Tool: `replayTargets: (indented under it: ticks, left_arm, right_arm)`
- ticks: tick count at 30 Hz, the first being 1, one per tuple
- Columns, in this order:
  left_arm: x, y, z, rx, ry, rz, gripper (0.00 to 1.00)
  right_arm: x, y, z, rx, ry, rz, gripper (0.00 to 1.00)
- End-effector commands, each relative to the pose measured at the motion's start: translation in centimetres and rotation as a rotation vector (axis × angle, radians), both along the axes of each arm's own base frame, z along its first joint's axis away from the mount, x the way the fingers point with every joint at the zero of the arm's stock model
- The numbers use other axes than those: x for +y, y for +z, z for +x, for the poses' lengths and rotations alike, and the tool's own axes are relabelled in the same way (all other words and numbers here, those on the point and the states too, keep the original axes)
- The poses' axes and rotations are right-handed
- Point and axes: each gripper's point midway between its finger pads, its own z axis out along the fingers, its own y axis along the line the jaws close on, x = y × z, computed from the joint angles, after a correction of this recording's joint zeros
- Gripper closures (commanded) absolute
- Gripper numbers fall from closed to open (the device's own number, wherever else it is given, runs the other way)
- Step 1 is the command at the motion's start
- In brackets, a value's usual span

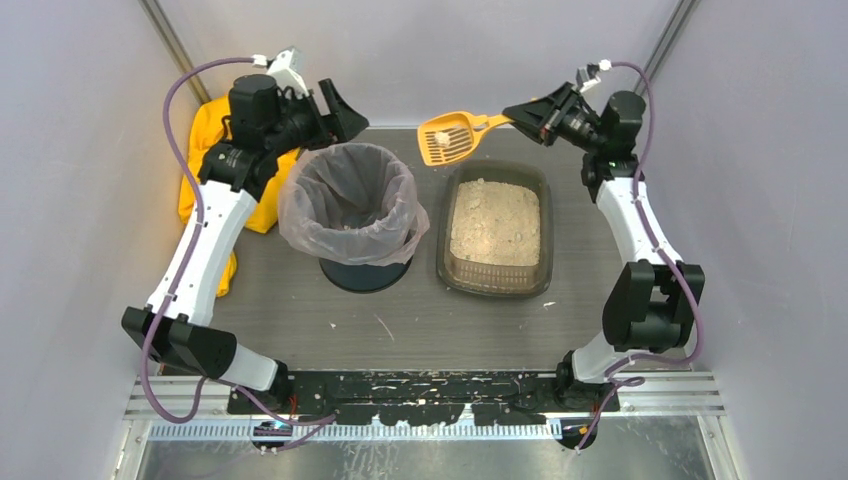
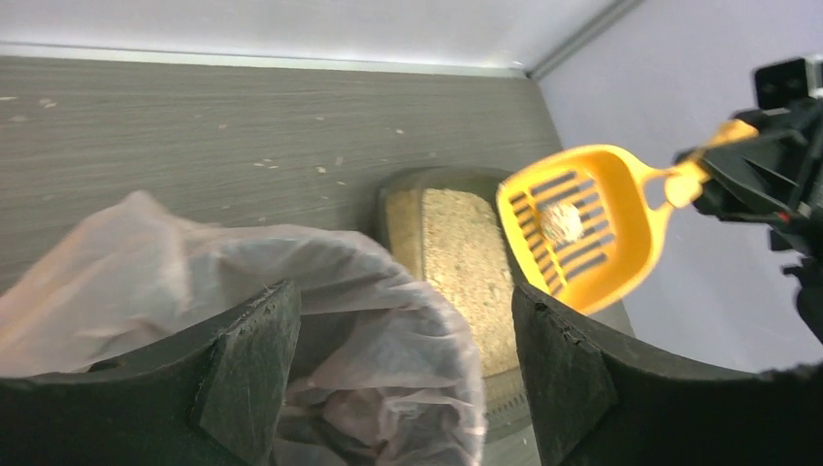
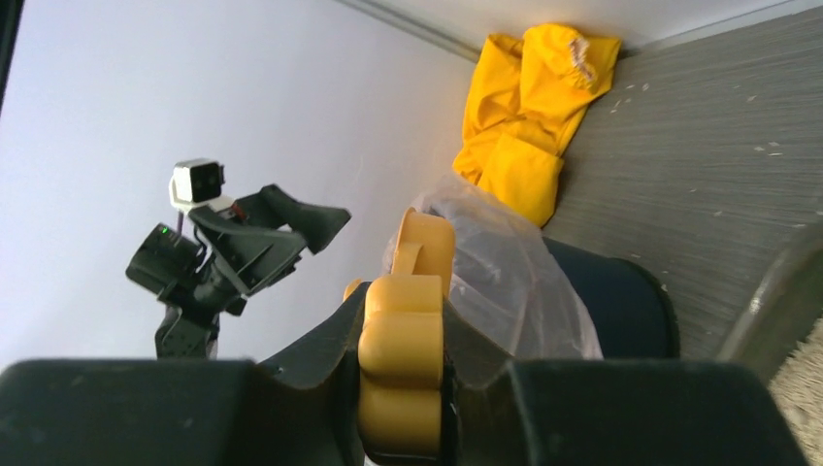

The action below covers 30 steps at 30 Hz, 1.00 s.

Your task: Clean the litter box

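Note:
The litter box (image 1: pixel 547 238) lies right of centre, a shallow dark tray filled with beige litter; its near wall shows in the left wrist view (image 2: pixel 396 209). My right gripper (image 1: pixel 522 113) is shut on the handle of the orange slotted scoop (image 1: pixel 450 138), held in the air beyond the box's far left corner. A pale clump (image 2: pixel 561 223) rests in the scoop (image 2: pixel 607 243). The handle (image 3: pixel 403 349) is clamped between the right gripper's (image 3: pixel 403 388) jaws. My left gripper (image 1: pixel 340 105) hangs open and empty over the bin's far rim.
A round dark bin (image 1: pixel 352 215) with a clear bag liner (image 2: pixel 320 282) stands left of the litter box. A yellow cloth (image 1: pixel 205 130) is bunched at the far left wall (image 3: pixel 529 107). Litter crumbs are scattered on the grey table and along the near rail.

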Motion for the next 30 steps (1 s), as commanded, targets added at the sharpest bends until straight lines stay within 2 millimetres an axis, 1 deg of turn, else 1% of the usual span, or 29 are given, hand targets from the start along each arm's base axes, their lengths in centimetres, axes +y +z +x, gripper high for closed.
replayTargets:
  ticks: [1, 3, 7, 10, 12, 16, 18, 20, 24, 25, 30]
  left_arm:
    - [4.5, 1.4, -0.4, -0.021, 0.134, 0.004, 0.21]
    - [6.5, 0.9, -0.4, -0.012, 0.196, 0.026, 0.21]
    - [9.8, -0.8, -0.8, 0.031, 0.316, 0.082, 0.22]
    - [11.2, -2.9, -1.1, 0.084, 0.364, 0.068, 0.22]
    - [11.6, -3.9, -1.3, 0.104, 0.383, 0.043, 0.22]
    - [12.3, -5.7, -1.7, 0.148, 0.416, -0.021, 0.24]
    - [12.6, -6.5, -1.7, 0.163, 0.426, -0.051, 0.25]
    - [12.7, -7.2, -1.7, 0.178, 0.433, -0.071, 0.26]
    - [12.0, -8.2, -1.5, 0.209, 0.413, -0.134, 0.27]
    - [11.7, -8.3, -1.4, 0.213, 0.402, -0.156, 0.27]
    - [10.3, -8.5, -0.9, 0.223, 0.360, -0.268, 0.28]
  right_arm:
    - [3.3, 1.6, -0.1, -0.023, 0.072, -0.037, 0.99]
    - [5.5, 2.3, -0.4, -0.034, 0.121, -0.037, 0.99]
    - [8.5, 2.5, 0.0, -0.038, 0.185, -0.044, 0.99]
    - [10.8, 2.6, 0.1, -0.051, 0.229, -0.054, 0.99]
    - [12.0, 2.3, 0.3, -0.060, 0.238, -0.074, 0.99]
    - [14.2, 1.1, 0.2, -0.062, 0.262, -0.164, 0.99]
    - [15.0, 0.5, 0.0, -0.069, 0.263, -0.256, 0.99]
    - [15.7, 0.2, -0.3, -0.135, 0.260, -0.384, 0.99]
    - [17.0, 0.9, -1.1, -0.223, 0.264, -0.525, 0.99]
    - [17.1, 1.2, -1.3, -0.243, 0.261, -0.551, 0.99]
    - [17.5, 1.0, -2.4, -0.300, 0.262, -0.649, 0.99]
